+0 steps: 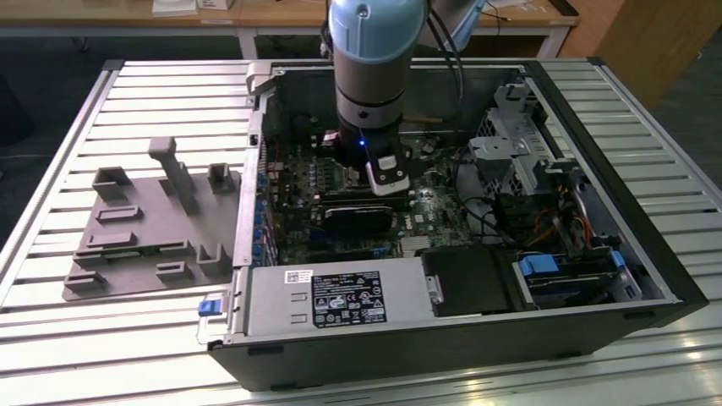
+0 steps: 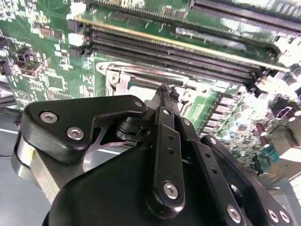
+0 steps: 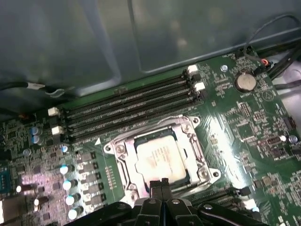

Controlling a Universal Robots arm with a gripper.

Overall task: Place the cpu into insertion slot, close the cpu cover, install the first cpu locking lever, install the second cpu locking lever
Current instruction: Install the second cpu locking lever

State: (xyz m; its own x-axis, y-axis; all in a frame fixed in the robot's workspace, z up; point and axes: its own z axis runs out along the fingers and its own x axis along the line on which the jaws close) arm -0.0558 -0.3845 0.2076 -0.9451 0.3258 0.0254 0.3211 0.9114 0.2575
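Note:
In the first wrist view the cpu (image 3: pixel 160 157), a pale silver square, lies in the insertion slot (image 3: pixel 115 149) on the green board. The silver cpu cover (image 3: pixel 189 131) lies flat around it as a frame. My gripper (image 3: pixel 160 181) hovers at the socket's near edge, its two black fingertips pressed together with nothing seen between them. The second wrist view shows the same fingers (image 2: pixel 164 92) pointing at the socket frame (image 2: pixel 123 75). From the exterior view, my arm reaches down into the open computer case, with the gripper (image 1: pixel 386 184) just above the board.
Long black memory slots (image 3: pixel 131 101) run just behind the socket. A coin battery (image 3: pixel 245 82) and capacitors (image 3: pixel 70 184) flank it. The case holds a power supply (image 1: pixel 338 296) and a drive cage (image 1: pixel 530 152). A grey fixture tray (image 1: pixel 147 228) lies on the exterior view's left.

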